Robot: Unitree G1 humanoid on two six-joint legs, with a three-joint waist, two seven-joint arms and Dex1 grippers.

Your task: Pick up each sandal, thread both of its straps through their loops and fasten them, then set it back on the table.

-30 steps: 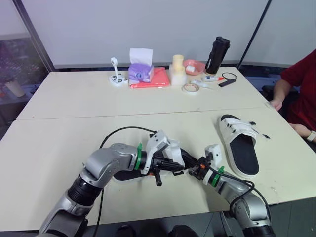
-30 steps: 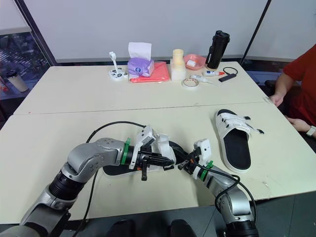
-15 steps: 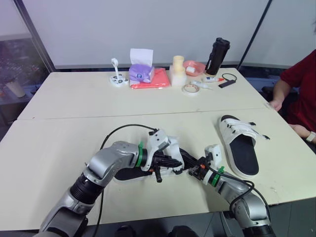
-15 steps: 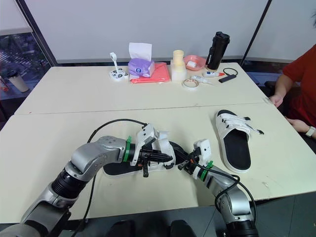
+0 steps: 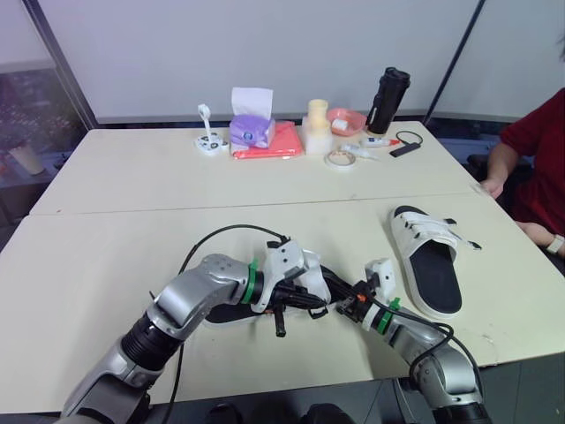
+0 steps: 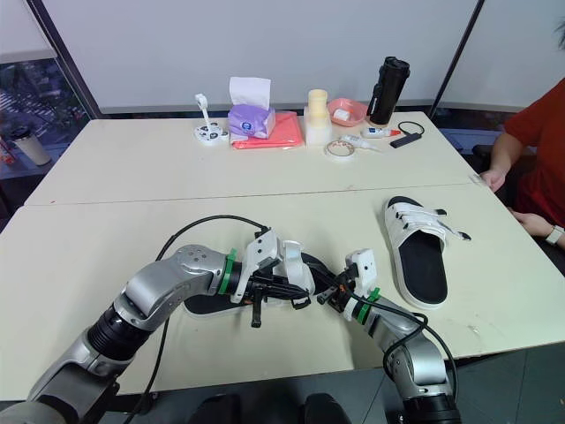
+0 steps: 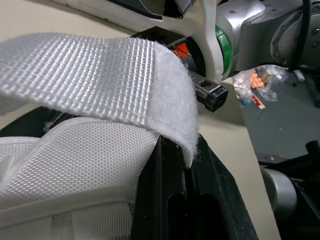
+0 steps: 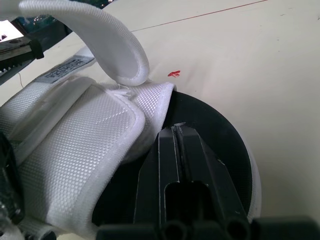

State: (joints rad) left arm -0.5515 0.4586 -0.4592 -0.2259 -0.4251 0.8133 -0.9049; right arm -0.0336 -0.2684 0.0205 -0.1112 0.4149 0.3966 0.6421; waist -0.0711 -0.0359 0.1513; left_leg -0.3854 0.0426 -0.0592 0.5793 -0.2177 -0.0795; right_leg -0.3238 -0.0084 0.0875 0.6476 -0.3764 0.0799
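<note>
left claw and right claw meet at the near sandal.

Two sandals, one bottle, one tape roll, perhaps one bowl.

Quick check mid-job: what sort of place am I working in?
Likely an office meeting room or lab: pale tables pushed together, a tissue pack, tape roll and black bottle at the far edge, and a seated person alongside.

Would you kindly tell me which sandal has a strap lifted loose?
The sandal at the left gripper, which pinches its lifted, unfastened strap. The other sandal lies apart to the right, straps laid across it.
</note>
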